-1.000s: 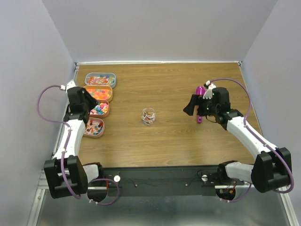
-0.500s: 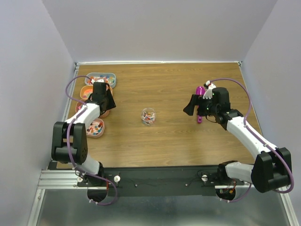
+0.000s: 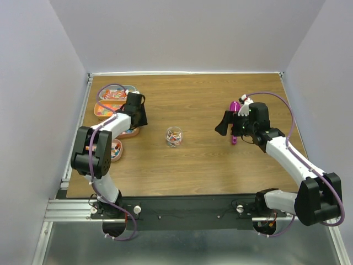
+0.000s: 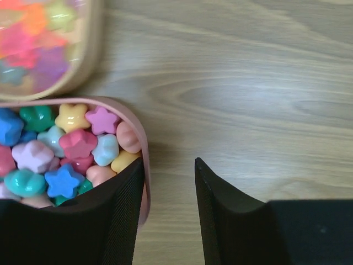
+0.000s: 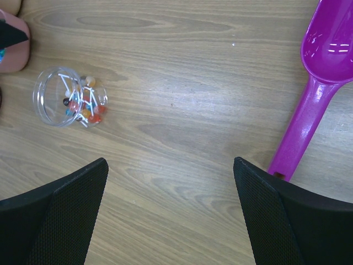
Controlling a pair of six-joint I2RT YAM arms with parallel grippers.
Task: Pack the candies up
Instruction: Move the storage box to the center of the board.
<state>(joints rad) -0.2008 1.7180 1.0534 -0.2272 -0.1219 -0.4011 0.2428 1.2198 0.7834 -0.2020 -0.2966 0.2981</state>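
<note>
Star-shaped candies (image 4: 66, 149) in pastel colours fill a pink tray (image 4: 140, 143) at the lower left of the left wrist view. My left gripper (image 4: 169, 163) is open at that tray's right edge. Its left finger is inside the tray against the rim, its right finger over bare wood, and nothing is held. From above, the left gripper (image 3: 139, 117) hangs beside the row of candy trays (image 3: 113, 95). My right gripper (image 5: 170, 161) is wide open over bare wood, empty. A small clear jar (image 5: 66, 96) holding a few candies lies to its left.
A magenta scoop (image 5: 320, 77) lies on the wood just right of the right gripper (image 3: 225, 124). The jar (image 3: 174, 136) sits mid-table between the arms. A second tray (image 4: 94, 44) of blurred candies adjoins the pink one. Grey walls enclose the table on three sides.
The left arm has swung from the table's left edge rightward across the trays, to the right side of the pink tray. The right arm has not moved.
</note>
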